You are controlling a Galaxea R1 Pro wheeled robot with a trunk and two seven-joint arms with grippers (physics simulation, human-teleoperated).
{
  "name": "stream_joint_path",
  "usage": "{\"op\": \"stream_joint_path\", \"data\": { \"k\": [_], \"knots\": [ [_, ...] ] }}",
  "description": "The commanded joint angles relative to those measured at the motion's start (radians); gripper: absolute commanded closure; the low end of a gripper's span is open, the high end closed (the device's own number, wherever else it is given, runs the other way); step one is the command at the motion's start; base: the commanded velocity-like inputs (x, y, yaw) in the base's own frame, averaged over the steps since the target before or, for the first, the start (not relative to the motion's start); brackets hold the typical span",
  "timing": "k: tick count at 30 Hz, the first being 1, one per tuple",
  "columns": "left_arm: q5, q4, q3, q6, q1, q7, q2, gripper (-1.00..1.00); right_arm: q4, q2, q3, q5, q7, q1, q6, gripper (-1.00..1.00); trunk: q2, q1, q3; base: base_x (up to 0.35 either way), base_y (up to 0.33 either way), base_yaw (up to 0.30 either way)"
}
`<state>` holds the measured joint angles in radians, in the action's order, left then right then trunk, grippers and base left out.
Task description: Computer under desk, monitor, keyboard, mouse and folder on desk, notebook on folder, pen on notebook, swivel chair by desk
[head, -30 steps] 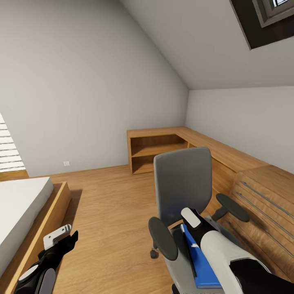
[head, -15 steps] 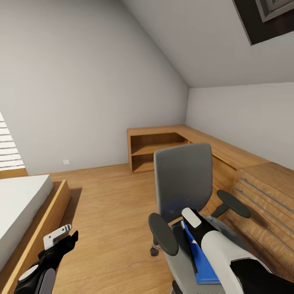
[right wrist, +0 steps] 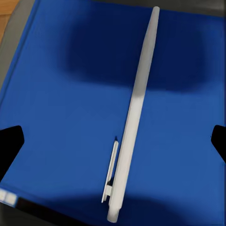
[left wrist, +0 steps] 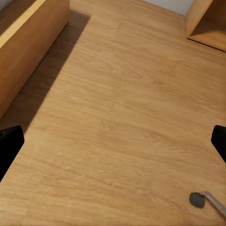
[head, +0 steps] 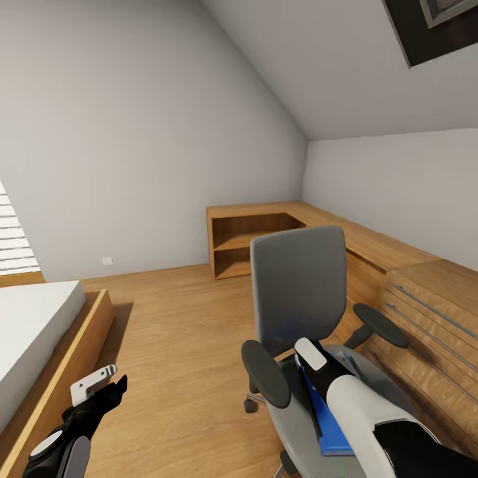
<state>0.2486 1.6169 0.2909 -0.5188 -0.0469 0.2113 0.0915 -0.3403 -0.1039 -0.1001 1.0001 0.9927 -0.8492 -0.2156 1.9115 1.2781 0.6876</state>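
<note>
Right gripper hangs over the thin white plastic pen, fingers wide, on the flat bright blue folder. I'd drop straight, centre mid-barrel, and pinch gently so it doesn't roll.

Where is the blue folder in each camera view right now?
Head view: folder lies on the swivel chair seat, lower right, partly behind the right arm.
Left wrist view: wood floor and a chair castor.
Right wrist view: folder spreads under the pen.
Shared landmark: grey seat edge.

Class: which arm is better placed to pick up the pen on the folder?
Right. Its claw hangs open directly over the pen on the blue folder; the left claw faces bare floor.
</note>
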Motion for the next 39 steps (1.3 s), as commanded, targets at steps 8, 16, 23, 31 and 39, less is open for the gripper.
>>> {"op": "stream_joint_path", "data": {
  "k": [8, 16, 23, 31, 39],
  "knots": [
    [0.011, 0.001, 0.001, -0.004, -0.001, 0.007, 0.001, -1.00, -0.004, -0.002, -0.012, 0.009, 0.054, -0.001, -0.007, -1.00, 0.001, 0.000, 0.001, 0.000, 0.000, 0.000],
    [0.011, 0.001, 0.001, -0.004, -0.001, 0.007, 0.001, -1.00, -0.005, -0.003, -0.012, 0.008, 0.068, -0.001, -0.007, -1.00, 0.001, 0.000, 0.001, 0.000, 0.000, 0.000],
    [0.011, 0.001, 0.001, -0.004, -0.001, 0.007, 0.001, -1.00, -0.006, -0.004, -0.013, 0.008, 0.068, -0.001, -0.007, -1.00, 0.029, 0.015, 0.014, 0.000, 0.000, 0.000],
    [0.011, 0.001, 0.001, -0.004, -0.001, 0.007, 0.001, -1.00, -0.006, -0.002, -0.013, 0.008, 0.067, -0.001, -0.006, -1.00, 0.057, 0.031, 0.026, 0.000, 0.000, 0.000],
    [0.011, 0.001, 0.001, -0.004, -0.001, 0.007, 0.001, -1.00, -0.006, -0.002, -0.013, 0.008, 0.067, -0.001, -0.007, -1.00, 0.092, 0.050, 0.042, 0.000, 0.000, 0.000]
  ]
}}
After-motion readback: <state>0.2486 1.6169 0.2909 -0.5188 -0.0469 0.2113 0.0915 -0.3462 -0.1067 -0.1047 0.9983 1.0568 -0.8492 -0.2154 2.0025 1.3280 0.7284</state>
